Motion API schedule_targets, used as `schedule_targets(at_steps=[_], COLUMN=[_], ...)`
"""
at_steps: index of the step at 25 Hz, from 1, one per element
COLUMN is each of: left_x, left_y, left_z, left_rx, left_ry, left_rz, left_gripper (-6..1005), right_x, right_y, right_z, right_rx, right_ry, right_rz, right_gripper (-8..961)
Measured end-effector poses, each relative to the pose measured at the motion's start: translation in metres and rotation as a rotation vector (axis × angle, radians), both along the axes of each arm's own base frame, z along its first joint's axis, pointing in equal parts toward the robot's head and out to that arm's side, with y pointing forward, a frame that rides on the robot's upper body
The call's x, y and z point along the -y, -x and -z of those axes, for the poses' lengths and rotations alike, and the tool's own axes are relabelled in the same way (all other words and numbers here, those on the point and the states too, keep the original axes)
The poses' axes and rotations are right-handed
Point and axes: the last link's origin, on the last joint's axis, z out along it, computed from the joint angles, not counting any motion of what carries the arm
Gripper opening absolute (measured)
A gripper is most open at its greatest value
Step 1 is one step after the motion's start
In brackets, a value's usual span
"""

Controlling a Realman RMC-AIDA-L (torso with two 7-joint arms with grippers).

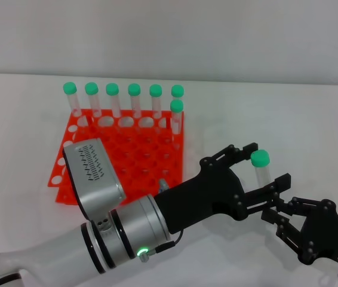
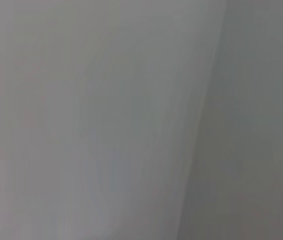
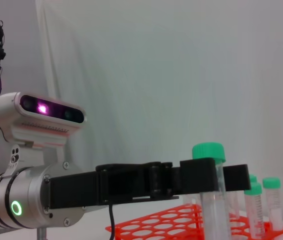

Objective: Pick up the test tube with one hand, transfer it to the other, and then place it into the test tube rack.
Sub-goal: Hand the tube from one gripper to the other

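Note:
The test tube (image 1: 262, 170), clear with a green cap, stands upright in the air right of the orange-red rack (image 1: 145, 161). My left gripper (image 1: 269, 165), on the silver-white arm with the grille, reaches across from the left; its open jaws stand on either side of the tube's upper part. My right gripper (image 1: 275, 213) comes up from the lower right and is shut on the tube's lower end, which the fingers hide. In the right wrist view the tube (image 3: 210, 200) rises close by, with a left finger (image 3: 196, 177) crossing in front of it.
Several green-capped tubes (image 1: 134, 98) stand along the rack's far row, one more at its far right (image 1: 176, 116). The left arm covers the rack's near left part. Rack (image 3: 156, 222) and tubes (image 3: 254, 205) show in the right wrist view. The left wrist view is blank grey.

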Motion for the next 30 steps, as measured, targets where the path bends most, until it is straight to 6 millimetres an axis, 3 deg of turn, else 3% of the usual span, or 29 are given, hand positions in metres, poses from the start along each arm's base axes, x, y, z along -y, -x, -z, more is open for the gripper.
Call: schedule_targets(at_steps=[11, 14, 20, 30], left_x=[0.0045, 0.0042, 0.0044, 0.0038], left_y=[-0.0041, -0.0043, -0.0049, -0.0062], left_z=[0.0031, 0.0030, 0.0019, 0.0017], left_rx=[-0.008, -0.008, 0.001, -0.004], left_ry=[0.004, 0.003, 0.000, -0.012], left_rz=[0.034, 0.034, 0.035, 0.050], left_gripper=[721, 486, 321, 285], right_x=[0.0033, 0.0037, 0.0049, 0.0052], right_y=[0.0010, 0.0011, 0.0004, -0.0020], right_z=[-0.0016, -0.0016, -0.0017, -0.0040], right_rx=[-0.019, -0.020, -0.020, -0.012], right_ry=[-0.001, 0.000, 0.001, -0.004], right_rz=[-0.008, -0.010, -0.009, -0.009], right_gripper=[208, 209, 212, 217])
